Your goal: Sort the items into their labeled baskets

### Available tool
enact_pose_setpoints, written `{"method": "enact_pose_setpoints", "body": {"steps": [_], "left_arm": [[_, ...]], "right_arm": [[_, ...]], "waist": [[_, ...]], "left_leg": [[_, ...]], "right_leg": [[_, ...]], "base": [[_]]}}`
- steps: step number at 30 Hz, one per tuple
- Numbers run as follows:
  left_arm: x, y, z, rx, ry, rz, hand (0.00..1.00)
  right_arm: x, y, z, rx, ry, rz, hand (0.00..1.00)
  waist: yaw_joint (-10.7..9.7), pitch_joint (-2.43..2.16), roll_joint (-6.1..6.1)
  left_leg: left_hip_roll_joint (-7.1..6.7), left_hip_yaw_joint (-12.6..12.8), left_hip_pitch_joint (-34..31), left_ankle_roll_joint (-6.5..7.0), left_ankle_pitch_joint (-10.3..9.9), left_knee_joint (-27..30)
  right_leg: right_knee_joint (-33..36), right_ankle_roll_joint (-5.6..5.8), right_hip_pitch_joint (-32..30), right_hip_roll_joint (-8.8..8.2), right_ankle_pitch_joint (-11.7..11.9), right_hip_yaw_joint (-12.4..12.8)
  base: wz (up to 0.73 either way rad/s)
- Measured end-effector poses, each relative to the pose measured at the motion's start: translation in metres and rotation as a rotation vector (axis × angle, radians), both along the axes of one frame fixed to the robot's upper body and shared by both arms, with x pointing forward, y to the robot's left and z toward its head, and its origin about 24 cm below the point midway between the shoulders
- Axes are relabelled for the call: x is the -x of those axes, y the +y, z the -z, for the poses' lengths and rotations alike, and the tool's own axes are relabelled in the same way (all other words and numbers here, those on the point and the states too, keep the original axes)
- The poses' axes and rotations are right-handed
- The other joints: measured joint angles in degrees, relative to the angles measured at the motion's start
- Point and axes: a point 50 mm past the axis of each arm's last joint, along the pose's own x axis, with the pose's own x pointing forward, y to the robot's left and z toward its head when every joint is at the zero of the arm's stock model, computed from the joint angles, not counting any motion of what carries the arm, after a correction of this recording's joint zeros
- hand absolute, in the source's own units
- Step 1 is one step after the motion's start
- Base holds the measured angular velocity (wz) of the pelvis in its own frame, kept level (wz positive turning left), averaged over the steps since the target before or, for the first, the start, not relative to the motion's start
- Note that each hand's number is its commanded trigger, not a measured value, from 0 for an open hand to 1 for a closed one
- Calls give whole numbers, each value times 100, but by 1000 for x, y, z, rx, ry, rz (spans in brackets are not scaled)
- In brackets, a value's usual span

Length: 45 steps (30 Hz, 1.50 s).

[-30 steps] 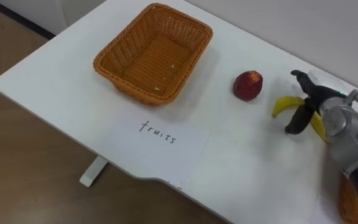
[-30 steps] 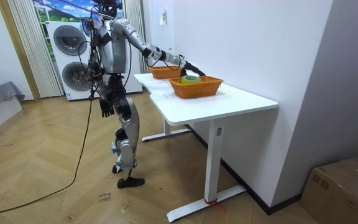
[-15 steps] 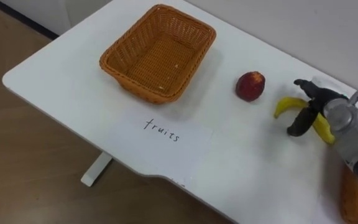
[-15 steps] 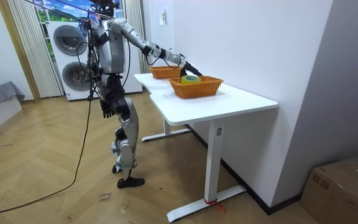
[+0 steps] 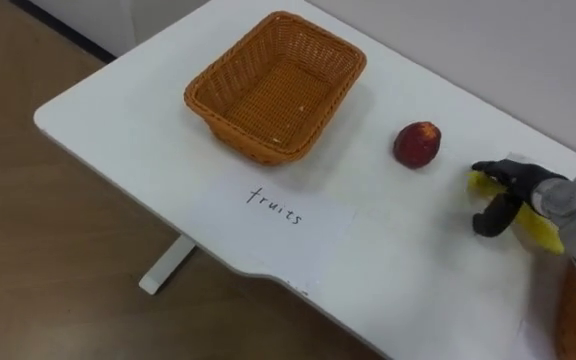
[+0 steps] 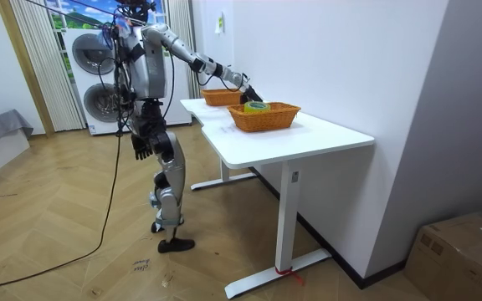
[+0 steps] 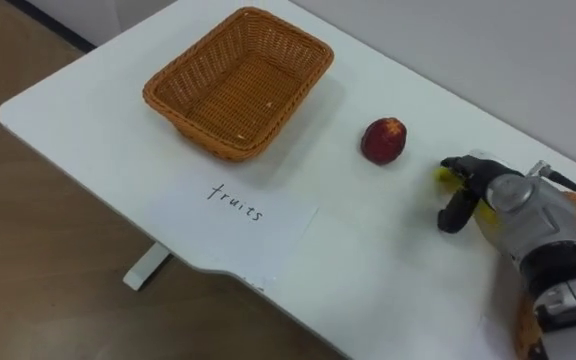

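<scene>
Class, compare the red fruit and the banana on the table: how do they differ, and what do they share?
The red fruit is round and stands free; the banana is long, yellow, and between the open fingers of the right robot hand. Both lie on the white table, outside the basket.

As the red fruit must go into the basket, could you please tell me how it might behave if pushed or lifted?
The red fruit looks round and rests on the smooth white table, so a push would probably roll it. It is small beside the basket, so likely light. Its smooth skin might slip in a loose hold.
</scene>
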Motion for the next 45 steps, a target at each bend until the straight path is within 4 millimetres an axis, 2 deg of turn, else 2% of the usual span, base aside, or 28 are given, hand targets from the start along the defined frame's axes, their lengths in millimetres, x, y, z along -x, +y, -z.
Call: {"method": "enact_pose_setpoints", "body": {"steps": [1,3,11,22,27,33,37,43,45], "left_arm": [[-1,0,0,1,0,0,0],[-1,0,0,1,3,-1,0],[0,-1,1,2,17,13,0],[-4,-2,0,3,15,36,0],[-1,-1,1,8,27,35,0],[0,-1,2,19,27,42,0],[2,-1,2,20,33,41,0],[5,1,2,18,44,33,0],[6,1,2,15,43,26,0]], "right_arm": [[0,-1,0,1,3,4,68],[1,-2,1,3,8,11,100],[-4,-10,-12,45,-33,40,100],[-3,-10,-12,81,-3,5,100],[0,-5,-5,68,67,-40,100],[-5,5,-10,103,69,-110,100],[-6,9,-12,109,71,-127,100],[-6,21,-13,99,50,-181,100],[-7,27,-17,95,28,-207,100]], "waist": [[25,4,-3],[56,10,-7],[75,17,-9],[77,50,-35],[90,54,-38],[80,56,-39],[102,49,-58],[93,34,-101],[34,32,-117]], "left_leg": [[0,-1,0,-3,3,0],[0,-6,-2,-5,6,0],[-3,-19,2,-10,7,-22],[-1,-17,4,-11,6,-58],[0,-12,88,-13,4,-89],[8,15,92,-14,4,-95],[84,172,176,-18,0,-130],[93,300,263,-25,6,-218],[91,307,261,-25,6,-216]], "right_leg": [[0,-4,0,2,2,-2],[0,-7,0,4,5,-7],[-8,-9,3,15,6,-18],[-58,-3,2,28,11,-7],[-101,1,85,53,23,6],[-105,1,77,61,23,56],[-94,0,89,79,24,171],[-87,-6,75,89,27,256],[-89,-13,72,87,32,256]], "base": [[0],[0],[0],[0],[0],[-2],[-15],[-13],[-3]]}}
